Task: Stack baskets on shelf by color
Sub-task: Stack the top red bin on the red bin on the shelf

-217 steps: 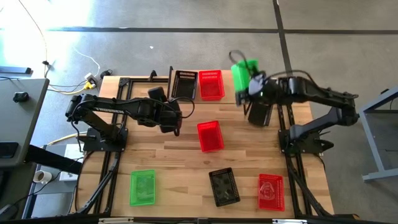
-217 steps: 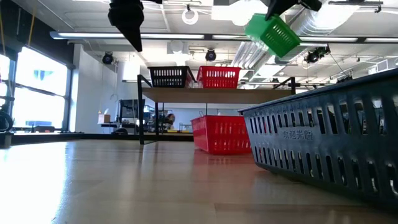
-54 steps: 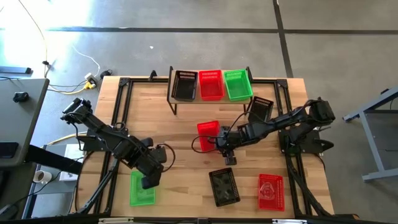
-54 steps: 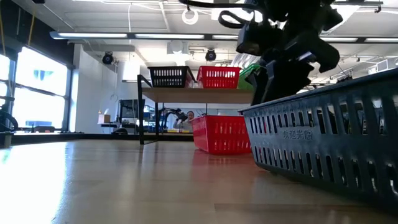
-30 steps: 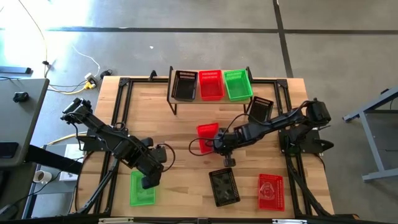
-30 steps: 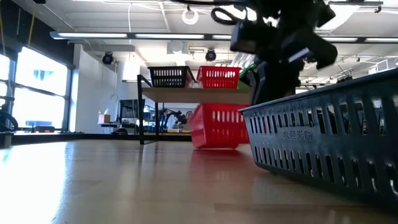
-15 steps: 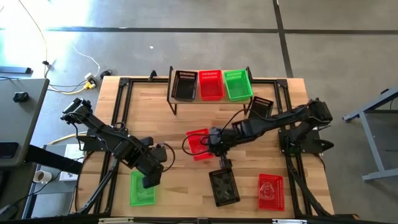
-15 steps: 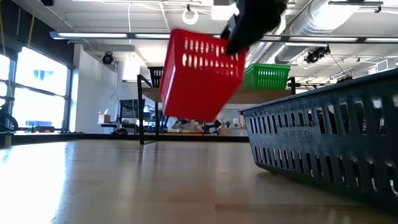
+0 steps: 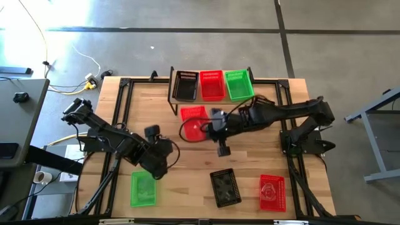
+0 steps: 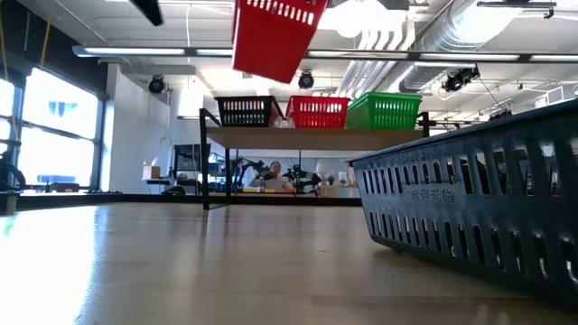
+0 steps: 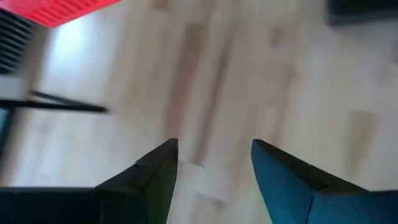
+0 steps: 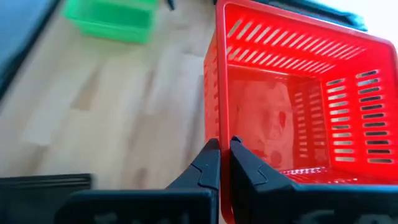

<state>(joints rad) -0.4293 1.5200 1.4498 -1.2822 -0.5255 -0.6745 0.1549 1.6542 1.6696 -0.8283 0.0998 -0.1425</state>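
On the shelf (image 9: 212,99), along the far edge, stand a black basket (image 9: 185,85), a red basket (image 9: 212,85) and a green basket (image 9: 238,84), each on its bottom. High above the table, in front of the shelf, hangs another red basket (image 9: 192,122) with my right gripper (image 9: 209,124) shut on it. My left gripper (image 9: 157,169) hovers open just beyond a green basket (image 9: 143,188) lying near the front left. In the left wrist view its fingers (image 11: 155,171) have only bare wood between them. My right gripper pinches the rim of the red basket's short wall that faces the table's front, one finger inside (image 12: 244,163) and one outside. It comes at the wall from the table's right, slanting down. The basket (image 10: 274,34) hangs tilted, clear of the table.
A black basket (image 9: 225,187) and a red basket (image 9: 272,191) lie near the front edge; the black one (image 10: 479,212) fills the low view's right. Another black basket (image 9: 263,102) sits under my right arm, right of the shelf. Bare wood lies at the table's middle.
My right gripper has risen steeply and gone toward the shelf and the table's left, carrying the red basket. The basket has gone from the tabletop to hanging tilted, well clear. My left gripper has turned at the wrist and shifted a little from the green basket toward the far edge.
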